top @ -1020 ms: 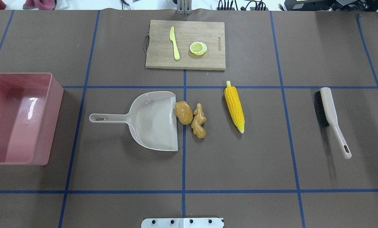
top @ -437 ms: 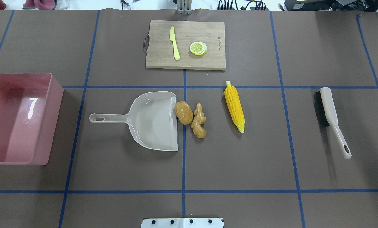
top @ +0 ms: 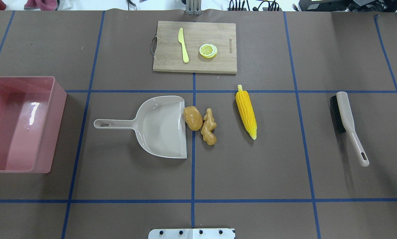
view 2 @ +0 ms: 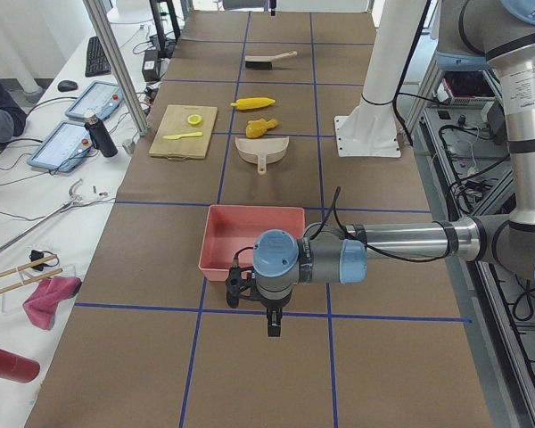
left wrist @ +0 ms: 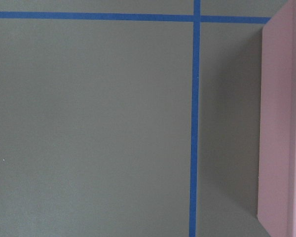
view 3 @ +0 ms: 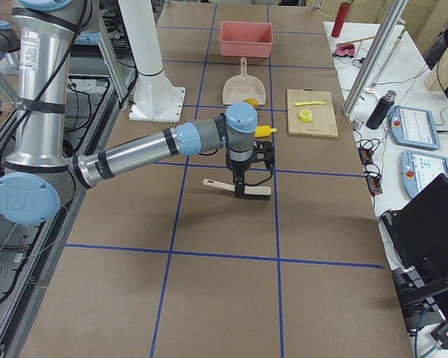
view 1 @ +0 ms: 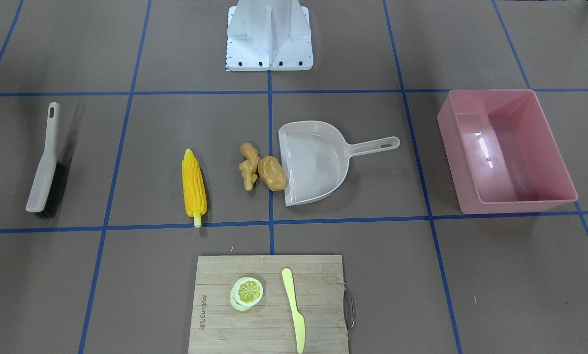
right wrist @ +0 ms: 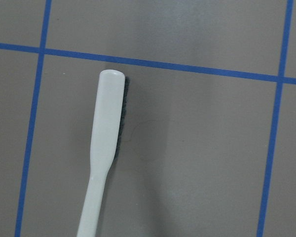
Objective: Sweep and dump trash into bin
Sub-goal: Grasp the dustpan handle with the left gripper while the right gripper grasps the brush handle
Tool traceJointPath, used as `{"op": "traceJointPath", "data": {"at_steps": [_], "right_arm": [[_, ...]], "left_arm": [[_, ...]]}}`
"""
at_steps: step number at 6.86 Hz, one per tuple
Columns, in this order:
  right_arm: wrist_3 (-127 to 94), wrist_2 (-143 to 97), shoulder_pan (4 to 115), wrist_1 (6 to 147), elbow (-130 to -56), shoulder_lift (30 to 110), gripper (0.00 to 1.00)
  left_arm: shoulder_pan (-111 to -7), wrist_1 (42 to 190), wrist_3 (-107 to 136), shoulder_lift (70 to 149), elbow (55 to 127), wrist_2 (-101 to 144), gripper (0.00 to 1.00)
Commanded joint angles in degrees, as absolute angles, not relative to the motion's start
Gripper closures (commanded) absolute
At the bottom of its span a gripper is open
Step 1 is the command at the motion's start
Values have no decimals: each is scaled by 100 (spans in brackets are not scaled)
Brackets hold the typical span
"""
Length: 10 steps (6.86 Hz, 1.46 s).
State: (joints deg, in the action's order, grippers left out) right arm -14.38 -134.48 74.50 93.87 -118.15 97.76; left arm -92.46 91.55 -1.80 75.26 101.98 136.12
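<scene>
The yellow corn cob (top: 246,111), tan ginger root (top: 208,127) and brown potato (top: 192,118) lie at the table's middle. The potato touches the lip of the beige dustpan (top: 158,126). The pink bin (top: 57,126) stands at the left edge and holds nothing. The brush (top: 346,116) lies at the right. My left gripper (view 2: 274,323) hangs over the table beside the bin's outer end (left wrist: 281,128). My right gripper (view 3: 243,185) hangs above the brush (right wrist: 107,128). Both grippers show only in the side views, so I cannot tell if they are open or shut.
A wooden cutting board (top: 218,64) with a pale yellow knife (top: 183,44) and lemon slices (top: 208,50) lies at the far middle. The robot's base plate (top: 191,233) is at the near edge. The dustpan handle (top: 113,123) points toward the bin.
</scene>
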Motion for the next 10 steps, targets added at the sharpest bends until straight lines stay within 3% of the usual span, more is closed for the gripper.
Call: {"op": "traceJointPath", "data": {"at_steps": [1,2,4,9,10], "right_arm": [[-2376,-13289,6683,8834,-11699,9791,0],[-2817,-13289,6358,8668,-11698,9791,0],[-3880,-12712,5444,7678,-11384,9782,0],[-4043,-12542,5001,7436,-10847,9791,0],[-4060,-12568,4992,7427,-10802,9791,0]], "left_arm": [[-9229,9123,207,7776,10239,13588,1],[-9089,9167,228,7813,10326,13597,1],[-7822,9185,202,8197,10983,13597,1],[-5298,9308,211,10594,11320,12288,1],[-4987,9316,202,10704,11373,11948,1]]}}
